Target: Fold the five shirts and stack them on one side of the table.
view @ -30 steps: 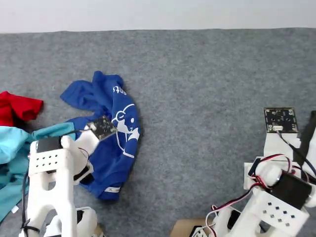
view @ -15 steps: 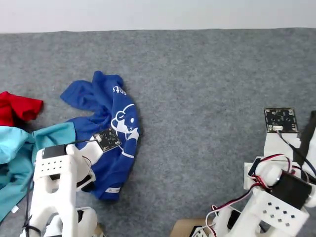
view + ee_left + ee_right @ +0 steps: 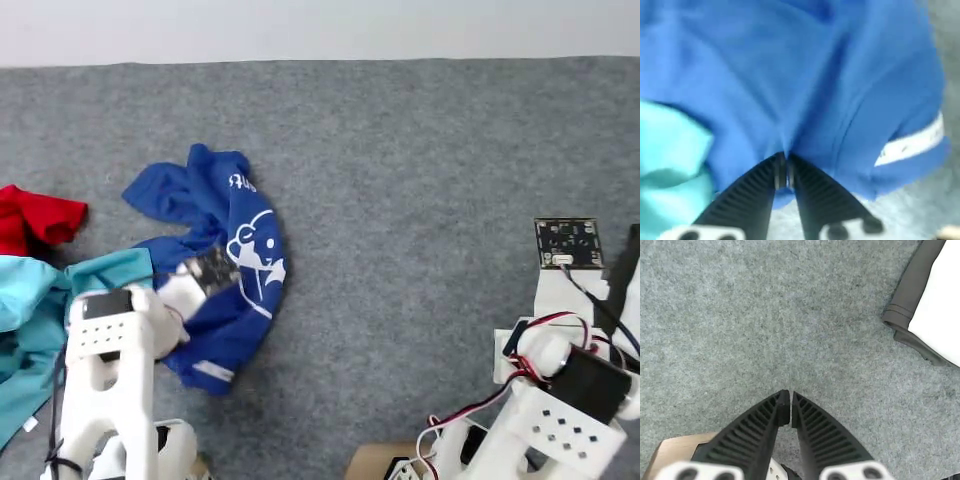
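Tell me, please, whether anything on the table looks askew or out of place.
The blue shirt lies crumpled, its hem bunched where the left pincer is shut on it. The teal shirt and red shirt are heaped unfolded beside it.

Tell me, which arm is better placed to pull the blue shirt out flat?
Left, I'd say. The left gripper is already shut on the blue shirt, so it can pull straight away. The right gripper is shut above bare carpet, far from it.
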`<state>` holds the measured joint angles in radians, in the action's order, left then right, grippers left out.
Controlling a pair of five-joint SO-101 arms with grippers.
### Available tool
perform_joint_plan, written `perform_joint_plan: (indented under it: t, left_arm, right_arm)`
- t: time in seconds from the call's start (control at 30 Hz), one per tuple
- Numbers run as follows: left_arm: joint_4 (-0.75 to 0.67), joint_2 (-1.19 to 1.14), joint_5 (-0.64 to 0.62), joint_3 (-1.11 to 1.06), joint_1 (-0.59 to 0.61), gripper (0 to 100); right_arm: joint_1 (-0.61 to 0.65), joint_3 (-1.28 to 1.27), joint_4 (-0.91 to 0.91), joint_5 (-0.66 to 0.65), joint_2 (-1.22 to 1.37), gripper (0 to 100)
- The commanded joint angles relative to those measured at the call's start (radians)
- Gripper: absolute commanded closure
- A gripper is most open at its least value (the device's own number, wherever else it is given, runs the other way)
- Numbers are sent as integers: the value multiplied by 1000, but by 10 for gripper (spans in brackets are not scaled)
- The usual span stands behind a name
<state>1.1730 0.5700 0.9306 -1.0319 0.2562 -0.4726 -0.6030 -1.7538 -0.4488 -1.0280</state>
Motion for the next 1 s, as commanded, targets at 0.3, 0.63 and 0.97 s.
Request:
perform_joint_plan:
  t: [0.3,0.63,0.97]
  left_arm:
    - [325,31,-354,688,-167,998]
    - [373,21,-646,849,-710,998]
    - [255,23,-681,647,-1002,966]
  right_arm:
    - [-8,3,-31,-12,-15,989]
    - [-12,3,-33,-9,-18,989]
    - [-12,3,-33,-12,-12,989]
